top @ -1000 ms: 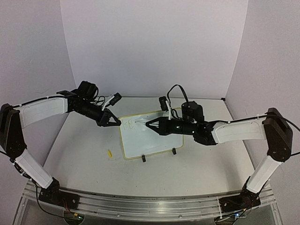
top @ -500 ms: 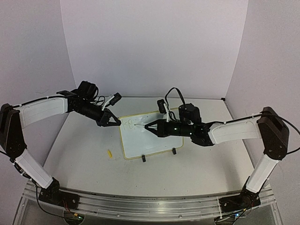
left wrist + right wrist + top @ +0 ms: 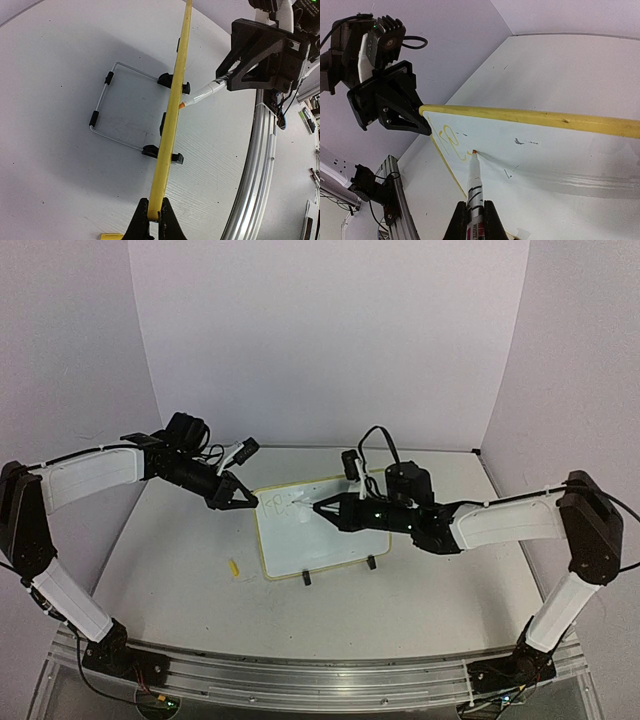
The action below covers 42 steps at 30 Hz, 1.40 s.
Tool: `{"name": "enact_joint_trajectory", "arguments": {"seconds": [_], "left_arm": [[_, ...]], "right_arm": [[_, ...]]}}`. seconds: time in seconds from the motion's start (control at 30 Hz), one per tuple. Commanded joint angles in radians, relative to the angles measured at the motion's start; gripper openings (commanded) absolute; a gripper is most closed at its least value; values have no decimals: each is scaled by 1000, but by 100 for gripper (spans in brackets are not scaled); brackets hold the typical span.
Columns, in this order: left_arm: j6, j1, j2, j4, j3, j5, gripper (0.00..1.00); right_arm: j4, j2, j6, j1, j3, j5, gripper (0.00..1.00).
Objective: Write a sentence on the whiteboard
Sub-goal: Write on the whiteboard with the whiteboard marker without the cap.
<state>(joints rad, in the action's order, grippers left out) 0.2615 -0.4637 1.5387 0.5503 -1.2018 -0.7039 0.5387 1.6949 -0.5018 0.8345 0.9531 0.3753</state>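
Observation:
The whiteboard (image 3: 312, 542) stands tilted on two black clip feet, white with a yellow rim (image 3: 173, 114). My left gripper (image 3: 251, 503) is shut on its upper left corner; the left wrist view shows the rim edge-on between the jaws (image 3: 154, 216). My right gripper (image 3: 475, 212) is shut on a white marker (image 3: 474, 179) whose orange tip touches the board face. Just left of that tip lie a few faint yellow strokes of the sentence (image 3: 447, 137), also faintly visible from above (image 3: 277, 506). The right gripper (image 3: 320, 508) reaches in over the board from the right.
A small yellow marker cap (image 3: 234, 567) lies on the table left of the board. A wire stand (image 3: 114, 106) props the board from behind. Grey walls close the table at the back and sides, and a metal rail (image 3: 300, 672) runs along the near edge.
The right gripper swept the marker tip a little left across the board, then back right. The left arm and the board stayed put.

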Motion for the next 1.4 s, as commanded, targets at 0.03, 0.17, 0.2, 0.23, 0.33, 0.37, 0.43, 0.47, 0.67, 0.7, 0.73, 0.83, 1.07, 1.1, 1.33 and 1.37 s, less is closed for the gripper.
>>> {"name": "enact_joint_trajectory", "arguments": {"seconds": [0.03, 0.17, 0.2, 0.23, 0.33, 0.37, 0.43, 0.47, 0.67, 0.7, 0.73, 0.83, 1.07, 1.1, 1.33, 1.37], "left_arm": [[31, 3, -34, -3, 0, 52, 0], [29, 3, -33, -1, 0, 51, 0], [30, 3, -32, -3, 1, 50, 0], [30, 3, -32, -3, 1, 50, 0], [30, 4, -32, -2, 1, 51, 0], [30, 4, -32, -2, 1, 51, 0], [31, 4, -32, -2, 1, 52, 0], [30, 4, -31, -2, 1, 51, 0], [31, 3, -31, -2, -1, 50, 0], [30, 4, -31, -3, -1, 50, 0], [30, 4, -31, -2, -1, 50, 0], [30, 3, -30, -3, -1, 50, 0], [30, 3, -29, -3, -1, 50, 0], [31, 4, -28, -2, -1, 50, 0], [30, 4, -29, -1, -1, 51, 0], [31, 3, -28, -1, -1, 50, 0]], "right_arm": [[32, -39, 7, -11, 5, -76, 0], [33, -19, 14, -11, 37, -42, 0], [33, -9, 17, -11, 44, -31, 0], [33, 0, 17, -11, 52, -22, 0], [32, 23, 15, -12, 72, 3, 0], [32, 31, 13, -11, 75, 8, 0], [33, 40, 11, -11, 78, 15, 0], [33, 42, 10, -11, 78, 16, 0], [33, 49, 5, -11, 62, 18, 0], [34, 48, 3, -11, 57, 17, 0], [34, 48, 0, -11, 51, 16, 0], [33, 48, -7, -12, 32, 20, 0], [38, 59, -18, -11, 8, 29, 0], [38, 60, -18, -12, 7, 30, 0], [38, 51, -18, -11, 1, 23, 0], [37, 48, -18, -11, 0, 22, 0]]}}
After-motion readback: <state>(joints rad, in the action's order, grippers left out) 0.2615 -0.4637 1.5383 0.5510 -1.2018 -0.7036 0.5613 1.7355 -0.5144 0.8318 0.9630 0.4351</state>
